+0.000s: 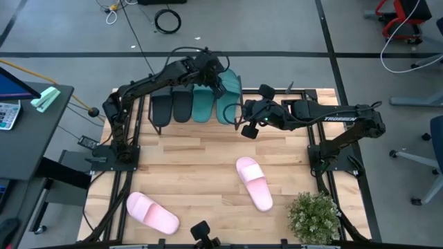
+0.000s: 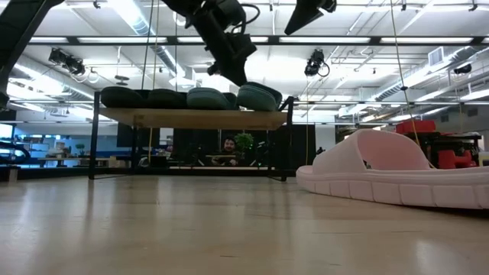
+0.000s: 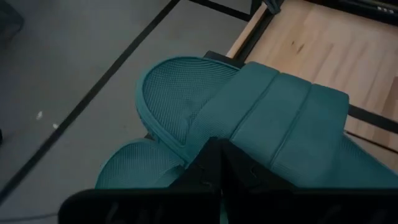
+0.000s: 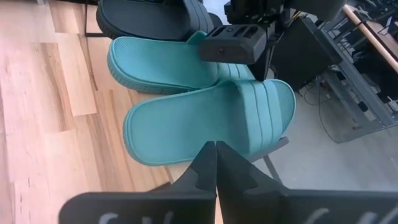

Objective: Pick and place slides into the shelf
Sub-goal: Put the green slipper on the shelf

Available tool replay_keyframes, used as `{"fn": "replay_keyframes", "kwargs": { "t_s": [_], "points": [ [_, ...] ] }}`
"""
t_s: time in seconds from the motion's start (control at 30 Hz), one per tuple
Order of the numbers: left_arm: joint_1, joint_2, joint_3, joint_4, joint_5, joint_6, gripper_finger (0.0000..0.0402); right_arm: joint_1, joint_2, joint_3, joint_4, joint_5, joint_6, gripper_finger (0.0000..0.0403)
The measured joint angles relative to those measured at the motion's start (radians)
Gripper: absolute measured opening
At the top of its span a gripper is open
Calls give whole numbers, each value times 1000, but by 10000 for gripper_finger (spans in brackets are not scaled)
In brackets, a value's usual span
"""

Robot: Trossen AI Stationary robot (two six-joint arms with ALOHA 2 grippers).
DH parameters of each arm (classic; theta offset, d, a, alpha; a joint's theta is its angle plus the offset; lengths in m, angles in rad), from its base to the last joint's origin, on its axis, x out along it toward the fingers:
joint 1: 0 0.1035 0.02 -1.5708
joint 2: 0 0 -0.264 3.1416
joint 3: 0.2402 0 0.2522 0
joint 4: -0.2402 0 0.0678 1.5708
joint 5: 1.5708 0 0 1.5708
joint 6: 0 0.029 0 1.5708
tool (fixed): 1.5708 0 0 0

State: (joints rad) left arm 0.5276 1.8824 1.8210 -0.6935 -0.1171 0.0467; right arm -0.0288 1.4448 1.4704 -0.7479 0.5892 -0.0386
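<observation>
Room: open lab floor behind, ceiling strip lights, a person seated far back under the shelf line in the low view.
Table (image 1: 201,166): light wood planks, smooth. We work on it from both sides.
Shelf (image 2: 195,117): pale plank top on thin black wire legs, at the table's far edge.
On shelf: two black slides (image 1: 172,107) and two teal slides (image 1: 214,104) side by side in one row, four of six placed by our count.
Teal slides, detail: moulded rubber, ribbed wide strap, fine dimpled footbed, raised rim. The outer teal slide (image 4: 205,124) sits at the shelf's end, toe overhanging the edge.
Left gripper (image 1: 216,77): above the teal pair at the far side of the shelf. Fingers (image 3: 217,165) read as closed, tips together, nothing between them. We judge it is nudging or has just let go; contact with the strap we cannot tell.
Right gripper (image 1: 248,128): in front of the shelf's right end, pointed at the outer teal slide. Fingers (image 4: 214,165) pressed together, empty.
Pink slides: both on the table. One (image 1: 254,182) mid-right, one (image 1: 152,211) front-left, well apart. Soft-looking one-piece rubber, thick ridged sole, domed strap.
Plant (image 1: 315,216): small green bush, front-right corner, near the mid-right pink slide's path.
Next, our judgement: shelf room beside the teal pair looks tight, so the pink pair may need the row packed closer.
</observation>
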Motion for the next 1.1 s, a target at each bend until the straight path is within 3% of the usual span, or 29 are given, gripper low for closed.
{"fn": "replay_keyframes", "kwargs": {
  "t_s": [1.1],
  "points": [
    [19, 125, -29, -13, 37, -113, 1, 0, 0, 0, -42, 0, 38, 3]
  ]
}}
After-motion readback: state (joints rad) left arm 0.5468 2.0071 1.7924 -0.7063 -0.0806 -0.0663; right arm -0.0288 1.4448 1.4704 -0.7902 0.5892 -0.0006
